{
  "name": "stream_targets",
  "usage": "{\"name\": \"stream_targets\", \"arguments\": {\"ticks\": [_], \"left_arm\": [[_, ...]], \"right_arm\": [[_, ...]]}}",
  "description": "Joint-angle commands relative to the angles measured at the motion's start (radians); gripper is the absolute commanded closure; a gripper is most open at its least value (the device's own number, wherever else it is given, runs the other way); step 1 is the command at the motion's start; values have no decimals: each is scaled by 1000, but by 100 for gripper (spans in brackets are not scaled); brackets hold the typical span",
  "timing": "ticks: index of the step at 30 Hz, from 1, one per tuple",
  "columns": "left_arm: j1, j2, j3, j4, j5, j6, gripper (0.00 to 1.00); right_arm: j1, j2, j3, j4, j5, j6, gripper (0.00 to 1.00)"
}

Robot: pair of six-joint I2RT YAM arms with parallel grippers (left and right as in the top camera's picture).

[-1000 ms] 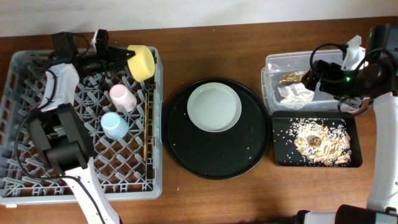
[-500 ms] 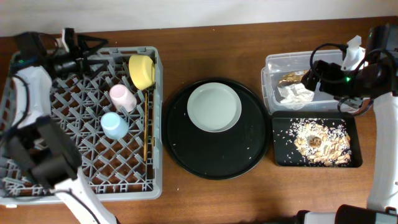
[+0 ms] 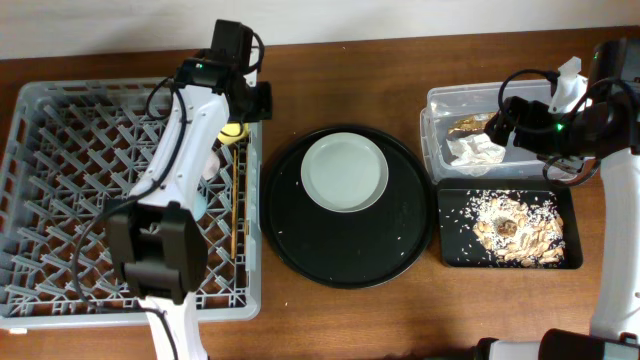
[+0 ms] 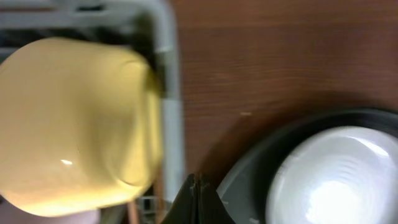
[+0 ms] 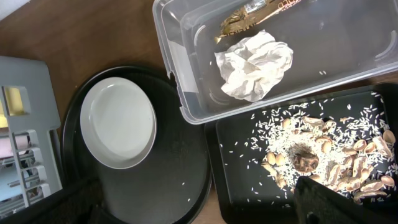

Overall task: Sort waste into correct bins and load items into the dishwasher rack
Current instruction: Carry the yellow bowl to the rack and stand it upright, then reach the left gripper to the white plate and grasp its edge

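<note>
The grey dishwasher rack [image 3: 60,250] fills the left. The yellow bowl [image 4: 74,118] lies on its side in the rack's far right corner, just inside the rim. My left gripper [image 4: 198,198] is shut and empty above the rim, beside the bowl [image 3: 233,131]. Chopsticks [image 3: 236,205] lie along the rack's right side; the arm hides most of the pink cup [image 3: 210,165]. The pale plate [image 3: 344,172] rests on the round black tray [image 3: 340,255]. My right gripper [image 5: 199,211] hangs open over the bins, holding nothing.
The clear tub [image 3: 432,135] holds the white napkin [image 5: 255,65] and the gold-brown wrapper [image 5: 249,15]. In front of it the shallow black tray [image 3: 452,250] carries food scraps [image 3: 515,228] and scattered rice. The round tray sits right up against the rack.
My left gripper let go of the yellow bowl in the rack, swung out to the middle of the rack's far edge, then came back to the right corner and shut. The right arm has not moved.
</note>
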Motion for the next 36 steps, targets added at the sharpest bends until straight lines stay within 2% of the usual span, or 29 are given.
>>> {"name": "stream_targets", "arguments": {"ticks": [1, 8, 11, 14, 16, 17, 23, 28, 31, 34, 36], "left_arm": [[53, 68, -3, -6, -134, 5, 100], [198, -31, 61, -146, -130, -30, 100], [181, -161, 72, -159, -11, -29, 99], [80, -282, 72, -171, 63, -29, 78], [-51, -315, 72, -191, 62, -29, 61], [-106, -311, 70, -194, 62, -29, 56], [-337, -212, 65, -192, 62, -29, 55], [-513, 6, 65, -123, 62, -30, 54], [-563, 97, 65, -59, 50, -29, 54], [-594, 178, 65, 2, -43, -72, 53], [-603, 220, 65, 25, -51, -76, 53]], "right_arm": [[-4, 0, 12, 0, 5, 5, 1], [-4, 0, 12, 0, 5, 5, 1], [-4, 0, 12, 0, 4, 5, 1], [-4, 0, 12, 0, 4, 5, 1], [-4, 0, 12, 0, 4, 5, 1], [-4, 0, 12, 0, 5, 5, 1], [-4, 0, 12, 0, 5, 5, 1], [-4, 0, 12, 0, 5, 5, 1], [-4, 0, 12, 0, 5, 5, 1], [-4, 0, 12, 0, 5, 5, 1], [-4, 0, 12, 0, 5, 5, 1]]}}
